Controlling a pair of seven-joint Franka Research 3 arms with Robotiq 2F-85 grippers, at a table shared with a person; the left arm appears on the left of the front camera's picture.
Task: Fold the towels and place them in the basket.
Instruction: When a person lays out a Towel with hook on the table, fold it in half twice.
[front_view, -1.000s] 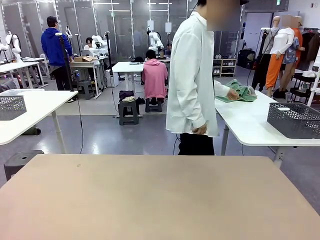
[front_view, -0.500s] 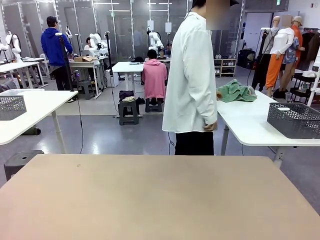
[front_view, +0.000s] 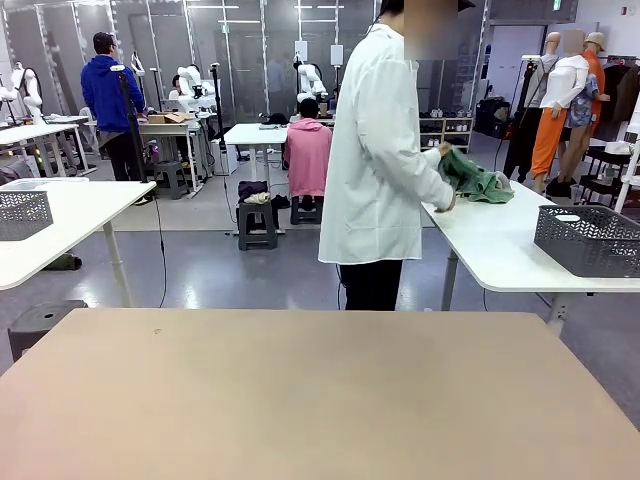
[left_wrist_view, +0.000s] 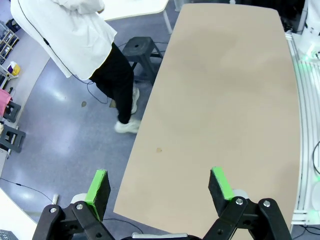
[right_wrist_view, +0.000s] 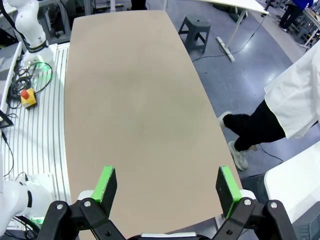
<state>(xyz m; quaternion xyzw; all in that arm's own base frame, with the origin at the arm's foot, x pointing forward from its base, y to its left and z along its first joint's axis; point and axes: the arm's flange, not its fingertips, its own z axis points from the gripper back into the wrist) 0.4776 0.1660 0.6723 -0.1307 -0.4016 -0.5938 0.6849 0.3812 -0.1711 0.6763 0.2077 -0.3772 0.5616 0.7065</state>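
table: matt, smooth | towel: soft cloth | basket: perforated plastic | floor: glossy

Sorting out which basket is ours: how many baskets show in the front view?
2. A dark grey mesh basket sits on the right-hand white table; a paler grey perforated basket sits on the left-hand white table. More may be hidden.

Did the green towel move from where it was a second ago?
Yes. The green towel has its left end lifted off the white side table by the person's hand; the rest still lies there.
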